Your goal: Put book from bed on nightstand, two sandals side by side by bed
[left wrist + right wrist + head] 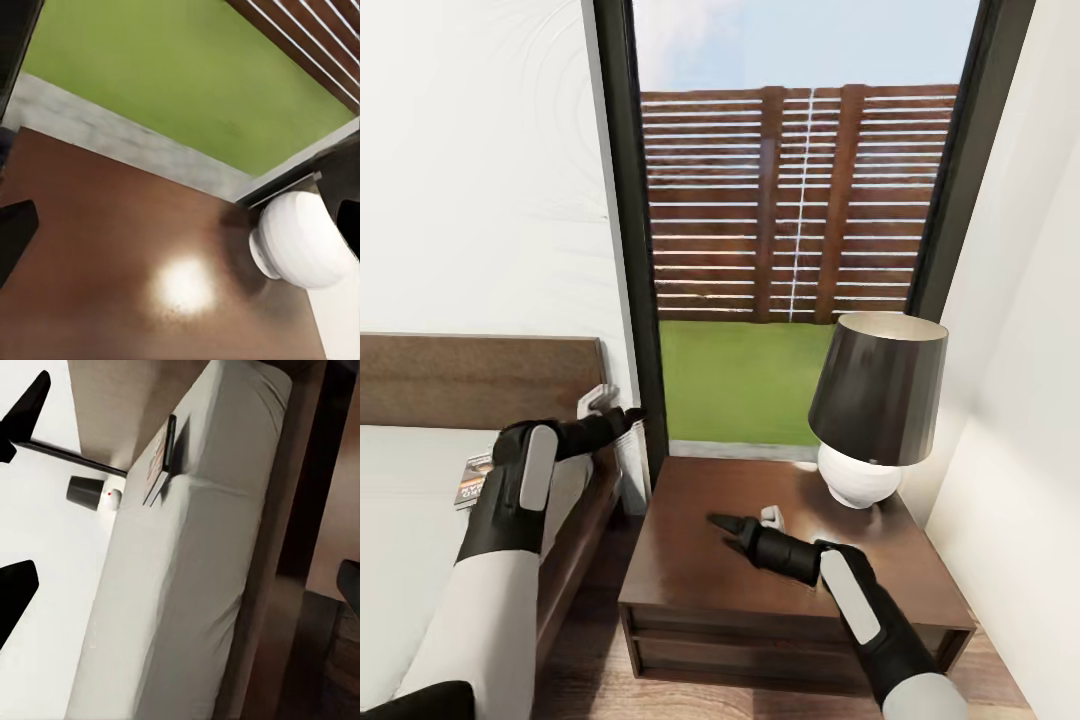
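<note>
While the thin paperback book [473, 479] lies flat on the bed's [410, 520] smooth pale mattress near the dark headboard, the left gripper [622, 412] hangs beside it — jaw state unclear. Over the glossy brown nightstand [700, 560] — beside a lamp with a round white base [872, 410] — the right gripper [745, 520] has fingers spread.

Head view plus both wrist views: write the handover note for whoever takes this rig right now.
Left gripper: jaws apart, empty, above the bed's edge by the headboard.
Right gripper: jaws apart, empty, over the nightstand top.
Book: lying on the bed mattress, beside the left forearm, not gripped.
Nightstand: carries a lamp at its back right; the front and left of the top are bare.
Done: nothing yet.
Left: grasp the book and set it on the nightstand, then place both sandals side by side next to the bed.
</note>
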You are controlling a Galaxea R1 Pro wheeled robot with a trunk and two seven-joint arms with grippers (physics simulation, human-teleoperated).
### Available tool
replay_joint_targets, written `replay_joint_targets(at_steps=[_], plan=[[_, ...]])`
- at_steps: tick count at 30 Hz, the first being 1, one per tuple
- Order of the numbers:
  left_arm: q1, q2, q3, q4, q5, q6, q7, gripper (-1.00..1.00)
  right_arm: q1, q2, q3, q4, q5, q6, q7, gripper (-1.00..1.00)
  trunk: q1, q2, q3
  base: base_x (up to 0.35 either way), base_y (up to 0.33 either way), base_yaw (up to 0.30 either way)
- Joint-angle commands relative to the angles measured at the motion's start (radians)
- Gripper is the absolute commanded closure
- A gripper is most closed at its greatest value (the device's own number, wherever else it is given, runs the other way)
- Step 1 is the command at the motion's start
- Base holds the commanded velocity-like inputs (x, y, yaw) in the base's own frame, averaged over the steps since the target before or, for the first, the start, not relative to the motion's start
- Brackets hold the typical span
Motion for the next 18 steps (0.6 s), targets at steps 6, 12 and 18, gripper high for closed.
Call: replay_joint_targets(at_steps=[6, 12, 18], plan=[[-0.127, 0.032, 0.069, 0.141, -0.009, 0.006, 0.034, -1.00, -0.061, -0.002, -0.005, 0.003, -0.064, 0.068, -0.101, -1.00, 0.000, 0.000, -0.001, 0.000, 0.000, 0.000], [-0.267, 0.131, 0.124, 0.351, -0.008, 0.007, 0.048, -1.00, -0.101, -0.003, -0.023, 0.006, -0.132, 0.102, -0.227, -1.00, 0.000, 0.000, -0.001, 0.000, 0.000, 0.000], [-0.349, 0.240, 0.135, 0.495, 0.033, 0.007, 0.051, -1.00, -0.122, -0.001, -0.029, 0.008, -0.198, 0.109, -0.269, -1.00, 0.000, 0.000, -0.001, 0.000, 0.000, 0.000]])
